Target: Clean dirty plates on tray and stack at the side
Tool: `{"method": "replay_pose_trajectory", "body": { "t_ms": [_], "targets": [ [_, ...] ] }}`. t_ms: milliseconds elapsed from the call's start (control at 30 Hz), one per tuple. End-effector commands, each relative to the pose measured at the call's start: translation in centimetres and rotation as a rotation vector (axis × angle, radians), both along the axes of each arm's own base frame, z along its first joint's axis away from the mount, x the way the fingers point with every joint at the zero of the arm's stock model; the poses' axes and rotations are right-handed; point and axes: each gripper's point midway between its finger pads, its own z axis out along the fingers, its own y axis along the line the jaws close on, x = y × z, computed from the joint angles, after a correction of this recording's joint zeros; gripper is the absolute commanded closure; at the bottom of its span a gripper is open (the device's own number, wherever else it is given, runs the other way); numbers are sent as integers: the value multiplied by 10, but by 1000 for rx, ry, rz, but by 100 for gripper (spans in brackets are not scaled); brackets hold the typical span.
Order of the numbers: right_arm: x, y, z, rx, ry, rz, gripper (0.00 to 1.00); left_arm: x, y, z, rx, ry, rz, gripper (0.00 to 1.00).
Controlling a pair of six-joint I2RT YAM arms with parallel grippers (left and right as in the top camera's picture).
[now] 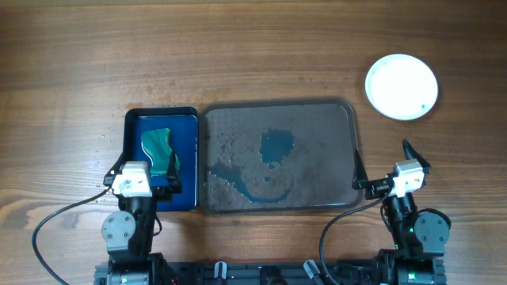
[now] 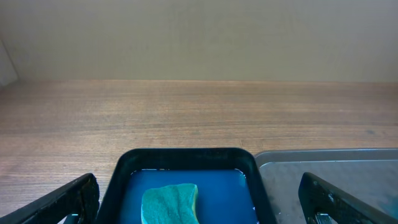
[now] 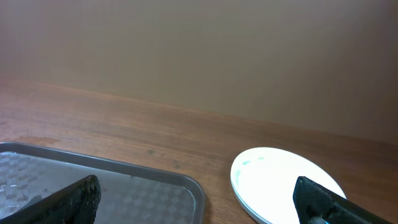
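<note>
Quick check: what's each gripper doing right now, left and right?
Left gripper: open, holding nothing.
Right gripper: open, holding nothing.

A small deep-blue tray [image 1: 161, 112] sits on a brown wooden tabletop [image 1: 238, 47], with a low rim and rounded corners. Shallow blue liquid [image 1: 187, 134] covers its floor. A green sponge [image 1: 158, 149] lies inside this blue tray, towards its left half, its edges wavy and partly wet. Beyond the blue tray the tabletop's grain runs side to side, and behind that stands a plain beige wall [image 2: 199, 37].
</note>
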Motion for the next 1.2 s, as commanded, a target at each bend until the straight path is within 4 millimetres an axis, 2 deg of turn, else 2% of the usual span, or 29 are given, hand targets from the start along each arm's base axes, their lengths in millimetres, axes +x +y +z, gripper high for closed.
{"method": "replay_pose_trajectory", "body": {
  "t_ms": [0, 267, 367, 1167],
  "targets": [
    [0, -4, 2, 12, -10, -23, 0, 0, 2, -4, 24, 17, 10, 0],
    [0, -4, 2, 12, -10, -24, 0, 0, 2, -3, 24, 11, 10, 0],
    [0, -4, 2, 12, -10, -24, 0, -2, 2, 10, 28, -45, 11, 0],
    [0, -4, 2, 12, -10, -24, 0, -2, -3, 9, 27, -41, -6, 0]
  ]
}}
